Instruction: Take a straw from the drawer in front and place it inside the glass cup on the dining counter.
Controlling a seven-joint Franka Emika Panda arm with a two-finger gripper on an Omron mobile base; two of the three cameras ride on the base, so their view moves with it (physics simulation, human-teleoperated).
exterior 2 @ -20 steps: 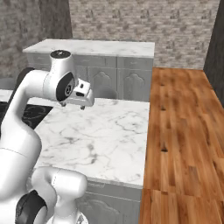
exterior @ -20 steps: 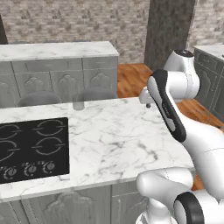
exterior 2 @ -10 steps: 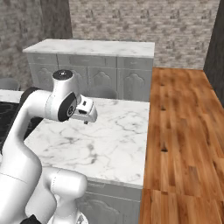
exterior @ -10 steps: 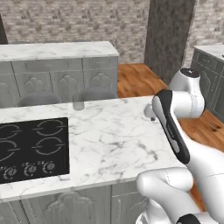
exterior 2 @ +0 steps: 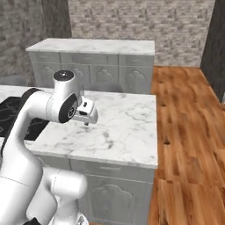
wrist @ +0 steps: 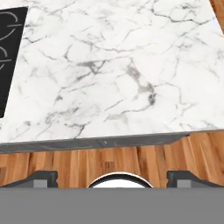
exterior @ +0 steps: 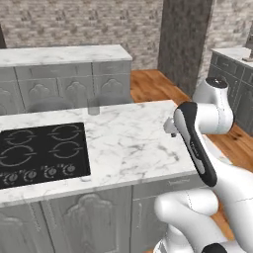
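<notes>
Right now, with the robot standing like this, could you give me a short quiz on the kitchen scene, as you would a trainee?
1. True or false: the pincer is shut on a straw.
2. Where does the glass cup stand? A: on the black cooktop. B: on the marble near the far edge of the dining counter. C: on the wooden floor.
3. Fill in: in the left base view, the cooktop takes up the counter's ____ end.

Key: 1 false: its fingertips stand wide apart with nothing between them. 2 B. 3 left.
</notes>
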